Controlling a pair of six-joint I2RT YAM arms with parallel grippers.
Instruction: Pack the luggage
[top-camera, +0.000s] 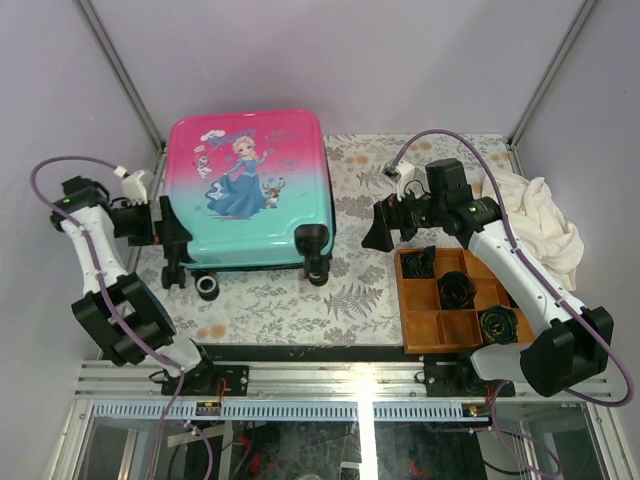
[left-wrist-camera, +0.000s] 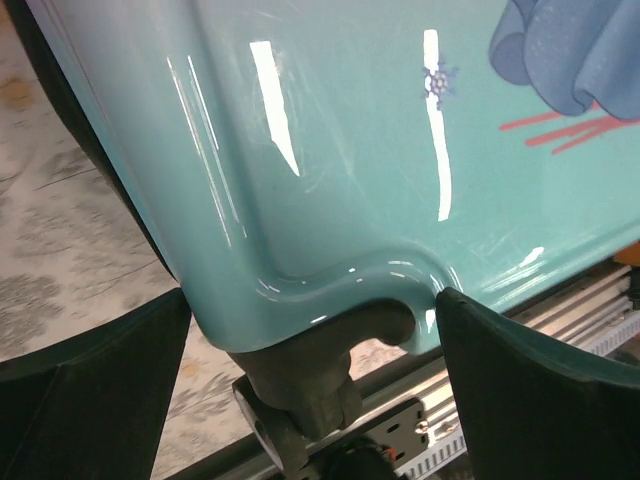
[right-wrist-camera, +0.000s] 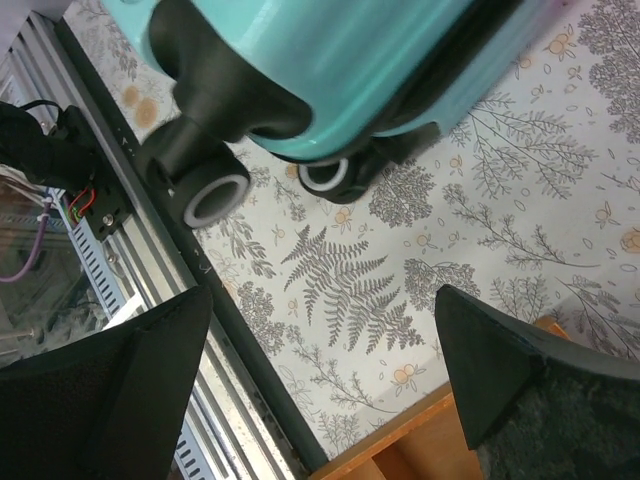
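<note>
Now, luggage (top-camera: 247, 190): lying flat and shut on the patterned table (top-camera: 270, 305), printed shell facing up, wheels (top-camera: 318, 268) pointing toward the arm bases.
Left gripper (top-camera: 172, 243): standing wide open and holding nothing; its fingers are straddling the case's near-left corner by the wheel, with the teal shell sitting between them. Whether either finger is touching the shell, I cannot tell.
Reason for that pose: it is probably lining up to steady or grip the corner so the case is not sliding when the lid is being worked.
Right gripper (top-camera: 385, 228): also gaping wide and empty, hovering over bare table between the case's right wheel and the wooden tray (top-camera: 428, 327).
Tray contents: dark rolled items (top-camera: 457, 288) are sitting in several compartments, seemingly waiting to be packed.
White cloth (top-camera: 535, 225): lying bunched behind the tray, untouched.
Stage, as a judgement: packing is not yet beginning; the case is needing opening first.
</note>
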